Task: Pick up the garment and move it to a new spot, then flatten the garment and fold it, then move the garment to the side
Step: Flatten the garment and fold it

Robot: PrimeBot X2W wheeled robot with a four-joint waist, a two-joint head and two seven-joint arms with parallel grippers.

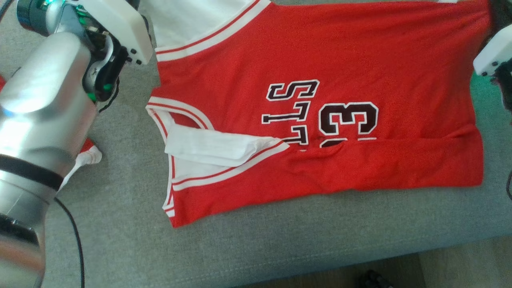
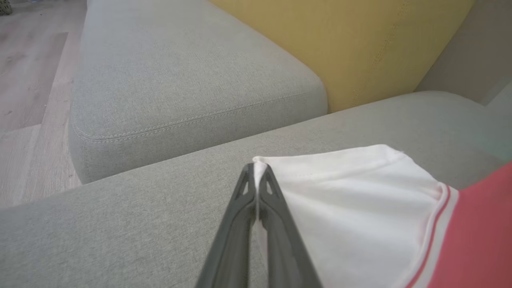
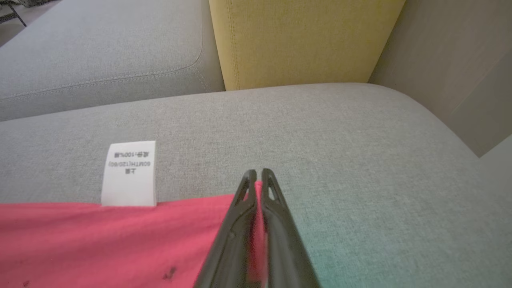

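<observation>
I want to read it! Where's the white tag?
In the right wrist view, the white tag lies on the cushion at the red jersey's edge, left of the right gripper.

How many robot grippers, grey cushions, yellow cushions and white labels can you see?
Grippers, jaws shut on the red jersey: 2 (left gripper, right gripper)
Grey seat cushions: 2 (far cushion, near cushion)
Yellow back cushion: 1
White care label: 1
Total: 6

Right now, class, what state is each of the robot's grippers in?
Left gripper: closed, holding the jersey by its white sleeve.
Right gripper: closed, holding the jersey by its red edge.
</observation>
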